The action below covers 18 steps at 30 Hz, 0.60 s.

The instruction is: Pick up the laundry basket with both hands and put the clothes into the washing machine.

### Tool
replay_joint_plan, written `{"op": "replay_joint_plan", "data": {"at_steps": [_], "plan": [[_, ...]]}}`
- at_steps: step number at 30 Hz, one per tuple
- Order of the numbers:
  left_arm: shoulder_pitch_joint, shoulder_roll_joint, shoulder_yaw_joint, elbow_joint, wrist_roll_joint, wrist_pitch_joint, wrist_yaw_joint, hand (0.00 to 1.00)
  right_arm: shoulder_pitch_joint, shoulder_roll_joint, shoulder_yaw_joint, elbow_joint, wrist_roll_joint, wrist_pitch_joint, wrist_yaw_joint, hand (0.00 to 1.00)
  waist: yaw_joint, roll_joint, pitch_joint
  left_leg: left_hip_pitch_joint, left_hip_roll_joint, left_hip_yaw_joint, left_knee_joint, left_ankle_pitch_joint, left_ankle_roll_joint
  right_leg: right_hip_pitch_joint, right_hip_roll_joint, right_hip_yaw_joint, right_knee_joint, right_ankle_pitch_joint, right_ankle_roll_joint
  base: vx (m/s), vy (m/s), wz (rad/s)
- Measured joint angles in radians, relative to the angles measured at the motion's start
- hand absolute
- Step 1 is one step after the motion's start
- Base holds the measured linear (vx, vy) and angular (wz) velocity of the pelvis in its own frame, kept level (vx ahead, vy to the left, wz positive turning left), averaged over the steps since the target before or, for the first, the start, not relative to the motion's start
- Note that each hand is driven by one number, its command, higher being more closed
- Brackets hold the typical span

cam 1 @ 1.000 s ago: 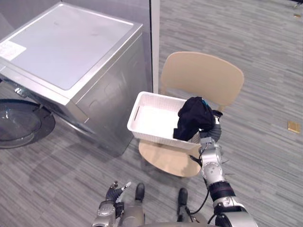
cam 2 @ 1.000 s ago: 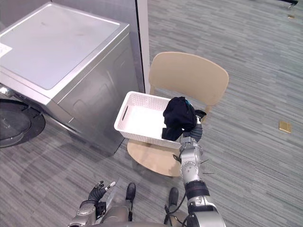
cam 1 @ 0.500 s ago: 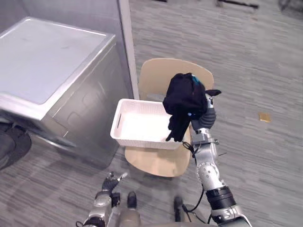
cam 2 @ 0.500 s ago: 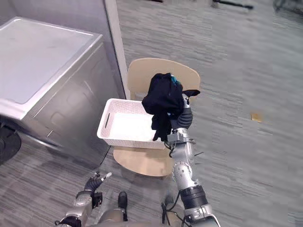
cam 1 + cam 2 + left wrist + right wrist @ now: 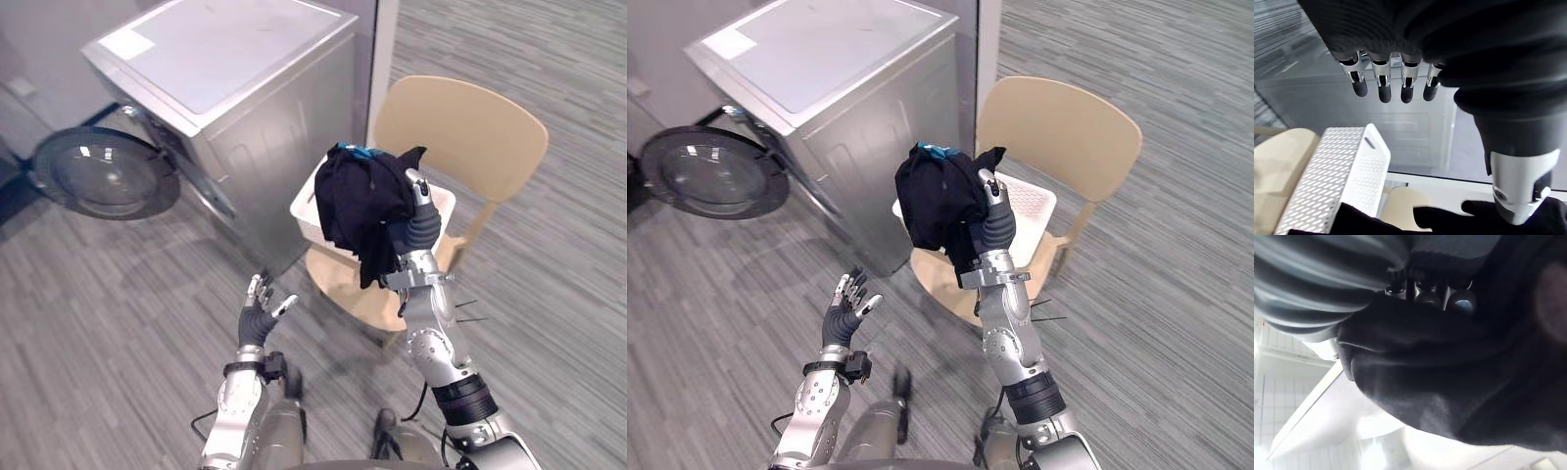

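Observation:
My right hand [image 5: 416,223] is raised above the chair, its fingers curled round a bundle of black clothes [image 5: 362,196] with a bit of teal at the top; the cloth [image 5: 1440,377] hangs close past its fingers. The white perforated laundry basket [image 5: 441,204] rests on the beige chair [image 5: 470,132], mostly hidden behind the clothes; it also appears as basket [image 5: 1332,171]. The silver washing machine [image 5: 245,69] stands to the left with its round door [image 5: 103,176] swung open. My left hand [image 5: 260,313] is low in front, fingers straight and spread, holding nothing.
A grey partition wall stands behind the washing machine. Grey striped carpet [image 5: 98,313] spreads all around the chair and in front of the machine's door.
The camera has swung, bringing the open washer door into sight. My right hand has lifted the black clothes up out of the basket. My left hand has risen with fingers spread.

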Motion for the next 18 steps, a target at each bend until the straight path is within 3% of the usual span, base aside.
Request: {"op": "replay_joint_plan", "data": {"at_steps": [3, 4, 8, 12, 15, 16, 18], "plan": [[-0.087, 0.019, -0.045, -0.048, 0.087, -0.018, 0.026, 0.0, -0.039, 0.015, 0.017, -0.001, 0.0, -0.01, 0.002, 1.0, -0.011, 0.001, -0.001, 0.081, -0.001, 0.004, -0.129, 0.002, -0.018, 0.031, -0.002, -0.06, -0.038, 0.029, 0.008, -0.13, 0.029, 0.66], [-0.126, 0.024, -0.072, -0.062, 0.121, -0.02, 0.032, 0.0, -0.04, 0.016, 0.027, -0.009, 0.003, -0.011, 0.007, 1.0, -0.021, 0.006, -0.009, 0.107, -0.001, -0.006, -0.198, 0.026, -0.056, 0.049, -0.001, -0.085, -0.059, 0.039, 0.018, -0.12, 0.125, 0.6], [-0.222, 0.085, -0.133, -0.071, 0.206, -0.031, 0.064, 0.0, -0.047, 0.054, 0.149, -0.021, 0.062, 0.002, 0.035, 1.0, -0.031, -0.015, -0.031, 0.131, -0.028, -0.016, -0.278, 0.098, -0.059, 0.089, -0.011, -0.103, -0.143, 0.102, 0.05, -0.06, 0.117, 0.23], [-0.25, 0.101, -0.145, -0.068, 0.249, -0.028, 0.08, 0.0, -0.052, 0.055, 0.304, -0.021, 0.105, 0.037, 0.09, 1.0, -0.031, -0.018, -0.058, 0.173, -0.054, -0.012, -0.302, 0.11, -0.047, 0.145, -0.02, -0.1, -0.201, 0.136, 0.073, 0.0, 0.085, 0.02], [-0.283, 0.105, -0.152, -0.055, 0.262, -0.021, 0.094, 0.0, -0.055, 0.057, 0.354, -0.021, 0.153, 0.052, 0.109, 1.0, -0.031, -0.019, -0.073, 0.196, -0.063, -0.011, -0.332, 0.127, -0.041, 0.171, -0.019, -0.099, -0.244, 0.163, 0.078, 0.01, 0.046, -0.01], [-0.301, 0.105, -0.155, -0.037, 0.272, -0.018, 0.1, 1.0, -0.055, 0.057, 0.36, -0.02, 0.173, 0.054, 0.117, 1.0, -0.031, -0.019, -0.074, 0.203, -0.065, -0.011, -0.337, 0.13, -0.039, 0.179, -0.019, -0.098, -0.254, 0.168, 0.079, -0.02, 0.045, -0.01], [-0.342, 0.107, -0.167, -0.011, 0.283, 0.003, 0.118, 1.0, -0.055, 0.057, 0.394, -0.019, 0.199, 0.057, 0.12, 1.0, -0.034, -0.019, -0.079, 0.209, -0.068, -0.011, -0.347, 0.137, -0.037, 0.188, -0.016, -0.098, -0.273, 0.182, 0.079, -0.03, 0.033, -0.01]]}}
